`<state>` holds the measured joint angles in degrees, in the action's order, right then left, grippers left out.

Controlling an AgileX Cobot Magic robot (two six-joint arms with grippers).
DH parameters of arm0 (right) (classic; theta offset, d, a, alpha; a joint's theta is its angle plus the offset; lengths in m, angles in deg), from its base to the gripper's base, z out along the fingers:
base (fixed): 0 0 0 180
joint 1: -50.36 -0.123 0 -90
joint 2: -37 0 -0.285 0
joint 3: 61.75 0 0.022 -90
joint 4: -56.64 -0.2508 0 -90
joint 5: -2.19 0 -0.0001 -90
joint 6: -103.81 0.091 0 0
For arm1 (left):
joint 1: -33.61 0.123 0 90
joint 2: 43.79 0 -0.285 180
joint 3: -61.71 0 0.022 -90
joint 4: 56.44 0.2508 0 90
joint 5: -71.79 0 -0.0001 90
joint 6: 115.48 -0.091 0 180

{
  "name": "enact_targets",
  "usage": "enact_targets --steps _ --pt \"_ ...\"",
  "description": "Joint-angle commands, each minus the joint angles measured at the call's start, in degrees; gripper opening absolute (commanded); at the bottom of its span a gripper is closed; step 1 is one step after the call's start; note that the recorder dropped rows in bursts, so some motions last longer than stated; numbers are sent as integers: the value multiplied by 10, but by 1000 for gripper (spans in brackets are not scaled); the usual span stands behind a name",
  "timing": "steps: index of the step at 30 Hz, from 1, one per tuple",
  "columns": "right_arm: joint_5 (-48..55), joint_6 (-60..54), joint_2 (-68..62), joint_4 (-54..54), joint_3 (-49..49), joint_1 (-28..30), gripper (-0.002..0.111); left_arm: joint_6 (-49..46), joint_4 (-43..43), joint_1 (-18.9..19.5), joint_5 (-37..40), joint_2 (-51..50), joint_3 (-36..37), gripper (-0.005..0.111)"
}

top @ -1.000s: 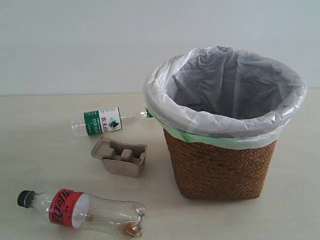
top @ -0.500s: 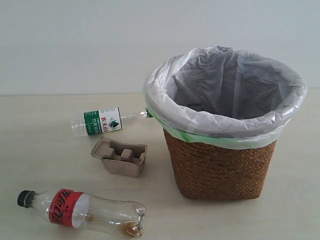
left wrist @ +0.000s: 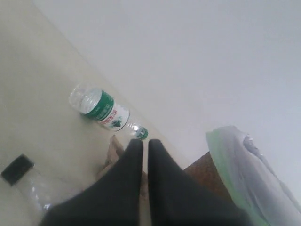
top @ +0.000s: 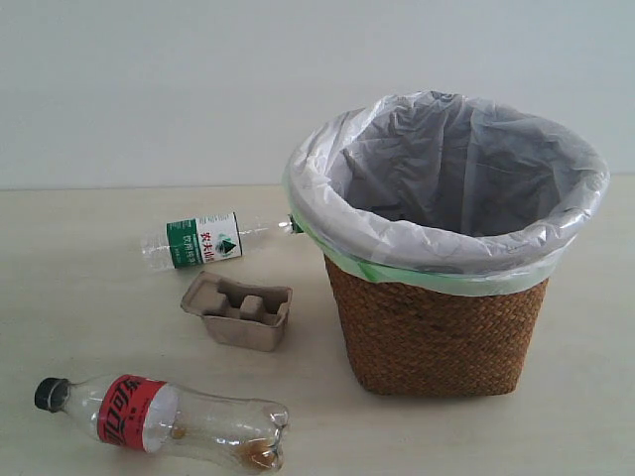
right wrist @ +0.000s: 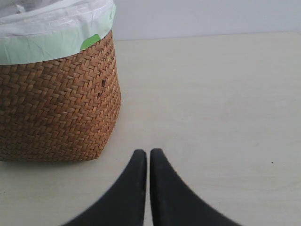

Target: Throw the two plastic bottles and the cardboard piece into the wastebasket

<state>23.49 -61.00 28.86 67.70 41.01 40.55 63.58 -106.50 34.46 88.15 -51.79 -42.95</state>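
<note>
The wicker wastebasket (top: pixel 437 327) with its grey-white liner stands right of centre on the table. Left of it lie the green-and-white labelled bottle (top: pixel 203 241), the pulp cardboard tray (top: pixel 238 310) and, nearest the front, the red-labelled bottle (top: pixel 164 418) with a black cap. No arm shows in the exterior view. In the left wrist view my left gripper (left wrist: pixel 145 142) is shut and empty, with the green-labelled bottle (left wrist: pixel 101 108) beyond it, the tray (left wrist: pixel 112 153) mostly hidden behind its fingers and the black cap (left wrist: pixel 16 168) to one side. My right gripper (right wrist: pixel 148 153) is shut and empty beside the wastebasket (right wrist: pixel 56 103).
A pale beige tabletop (top: pixel 79 297) runs back to a plain light wall (top: pixel 149 89). Bare table (right wrist: pixel 211 103) stretches beyond the right gripper on the basket's far side.
</note>
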Motion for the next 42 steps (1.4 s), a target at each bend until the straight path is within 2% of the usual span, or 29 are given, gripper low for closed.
enact_targets --steps 1,4,6,7,8,9,12,13,16,17,20,23,24,28,29,32,38,42 --pt "-2 -1 3 1 0 1 0 -181 -57 2 29 2 -84 4" --pt "-2 -1 3 1 0 1 0 -253 3 2 94 -55 -161 4" --pt "-2 -1 3 1 0 1 0 -256 81 2 150 -122 -220 4" --pt "-2 -1 3 1 0 1 0 -262 140 2 211 -191 -276 4" --pt "-2 -1 3 1 0 1 0 -292 163 2 252 -231 -307 4" --pt "-2 -1 3 1 0 1 0 -380 188 2 335 -303 -370 4" --pt "-2 -2 3 1 0 1 0 -513 169 -35 426 -437 -457 4" --pt "-2 -2 3 1 0 1 0 -588 184 -45 476 -486 -489 4" --pt "-2 -1 3 1 0 1 0 -635 264 -56 536 -554 -517 4" --pt "-2 -1 3 1 0 1 0 -634 316 -74 534 -591 -518 4" --pt "-2 -1 3 1 0 1 0 -636 295 -93 489 -664 -518 4" --pt "-2 -2 3 0 0 1 0 -655 356 -133 469 -743 -518 6" --pt "-2 -2 3 0 0 1 0 -655 362 -144 460 -766 -518 11" --pt "-2 -1 3 0 0 1 0 -655 358 -185 368 -842 -516 50" --pt "-2 -1 3 0 0 1 0 -655 360 -188 358 -849 -516 54" --pt "-2 -2 3 0 0 1 0 -660 372 -205 345 -875 -516 57" --pt "-2 -1 3 0 0 1 0 -659 461 -239 341 -922 -515 57" --pt "-2 -1 3 0 0 1 0 -659 501 -259 304 -934 -515 57"
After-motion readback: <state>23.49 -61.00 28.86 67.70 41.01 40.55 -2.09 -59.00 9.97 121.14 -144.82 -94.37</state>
